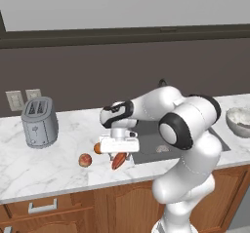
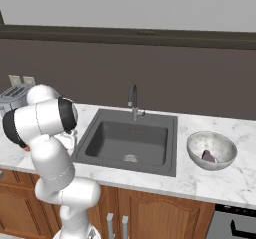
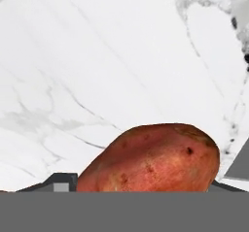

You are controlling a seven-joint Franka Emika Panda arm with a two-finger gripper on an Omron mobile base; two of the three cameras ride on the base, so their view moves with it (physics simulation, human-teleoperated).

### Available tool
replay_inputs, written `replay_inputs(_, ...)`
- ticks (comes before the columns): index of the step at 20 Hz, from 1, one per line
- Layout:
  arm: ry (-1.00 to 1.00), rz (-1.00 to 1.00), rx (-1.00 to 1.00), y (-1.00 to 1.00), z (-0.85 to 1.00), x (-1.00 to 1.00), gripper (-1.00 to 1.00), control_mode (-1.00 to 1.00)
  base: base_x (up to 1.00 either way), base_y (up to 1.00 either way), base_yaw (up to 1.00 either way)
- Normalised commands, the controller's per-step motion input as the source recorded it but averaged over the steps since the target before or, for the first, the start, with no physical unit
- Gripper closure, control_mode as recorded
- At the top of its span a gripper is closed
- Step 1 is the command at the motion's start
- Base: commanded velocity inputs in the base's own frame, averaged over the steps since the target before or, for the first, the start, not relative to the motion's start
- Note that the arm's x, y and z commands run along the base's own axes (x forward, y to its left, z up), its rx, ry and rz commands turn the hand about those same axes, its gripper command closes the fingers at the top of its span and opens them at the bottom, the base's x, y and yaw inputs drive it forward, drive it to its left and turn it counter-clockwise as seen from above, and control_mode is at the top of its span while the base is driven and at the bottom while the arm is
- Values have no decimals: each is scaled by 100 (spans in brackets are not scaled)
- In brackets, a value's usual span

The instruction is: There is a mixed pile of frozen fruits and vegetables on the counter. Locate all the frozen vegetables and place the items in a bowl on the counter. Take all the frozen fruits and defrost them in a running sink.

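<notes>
Risk: the root (image 3: 155, 158) is tapered and lies at an angle, so a grasp off its thick middle could squeeze it out sideways or let it pivot on lift. It could then roll into the sink (image 2: 131, 142), which is just beside it and is the wrong destination for a vegetable. The apple (image 1: 85, 160) and orange (image 1: 97, 148) sit close by on the counter (image 1: 44, 166) and could be knocked.

Gripper (image 1: 118, 155): down over the root near the counter's front edge, a finger on either side of it. Jaws partly closed. Cannot tell whether they are clamped on it. Root looks to rest on the counter.

Bowl (image 2: 222, 142) is right of the sink, eggplant (image 2: 208, 156) inside.
</notes>
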Motion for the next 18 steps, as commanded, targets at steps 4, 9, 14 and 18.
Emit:
replay_inputs(4, -14, -4, 0, -17, 32, -2, 100, -100, 0, 0, 0)
replay_inputs(9, -10, -5, 1, -25, 28, 5, 100, -100, 0, 0, 0)
replay_inputs(14, -7, -1, 1, -29, 33, 1, 100, -100, 0, 0, 0)
replay_inputs(18, 0, 4, 1, -33, 30, 8, 100, -100, 0, 0, 0)
